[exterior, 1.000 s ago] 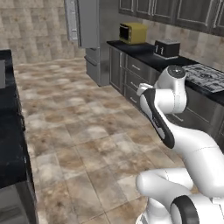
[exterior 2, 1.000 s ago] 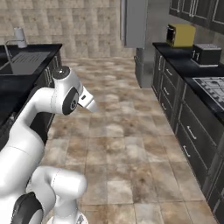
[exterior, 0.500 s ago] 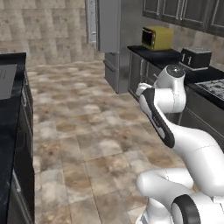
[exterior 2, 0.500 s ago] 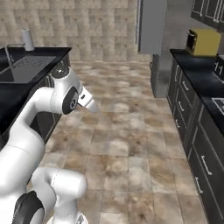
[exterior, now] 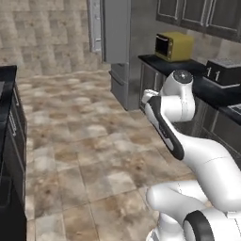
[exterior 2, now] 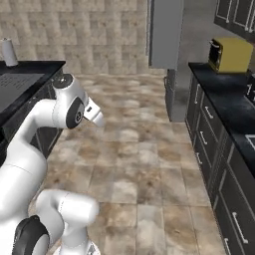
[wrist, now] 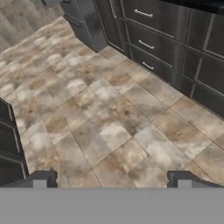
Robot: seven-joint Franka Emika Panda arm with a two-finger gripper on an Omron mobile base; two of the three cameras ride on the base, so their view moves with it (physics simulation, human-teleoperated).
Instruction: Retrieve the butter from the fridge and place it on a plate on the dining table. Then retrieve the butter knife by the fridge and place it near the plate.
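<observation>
The gripper (wrist: 111, 179) hangs wide open and empty over the brown tiled floor (wrist: 109, 118). The fridge (exterior: 117, 47) stands at twelve o'clock, the yellow oven (exterior: 173, 45) at two.

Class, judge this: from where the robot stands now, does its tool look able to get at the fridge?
Probably not. The fridge stands well across the tiled floor, and the open tool is tucked near the arm, pointing at the floor.
</observation>
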